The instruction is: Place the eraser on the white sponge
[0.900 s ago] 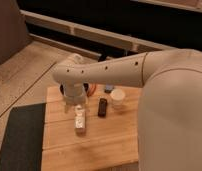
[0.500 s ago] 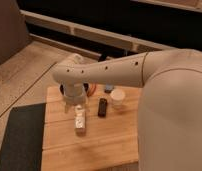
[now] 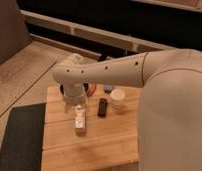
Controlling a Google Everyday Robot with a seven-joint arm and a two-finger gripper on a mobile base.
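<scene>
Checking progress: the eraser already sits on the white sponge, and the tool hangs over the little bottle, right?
No. The camera view shows the eraser lying on the table beside the white sponge, not on it. The tool does hang over the little bottle.

Eraser point(image 3: 102, 107): a small dark, matte bar lying flat on the wooden table point(image 3: 109, 145) near its middle, with its long axis running roughly away from the camera and tilted slightly. Sponge point(image 3: 117, 98): a squat white-cream chunk (cup-like in outline, rounded top) standing upright on the table, just right of the eraser's far end and a little farther back; a narrow strip of wood shows between the two. The eraser's top is bare. Gripper point(image 3: 75, 103): well above the table, left of the eraser and apart from both.
</scene>
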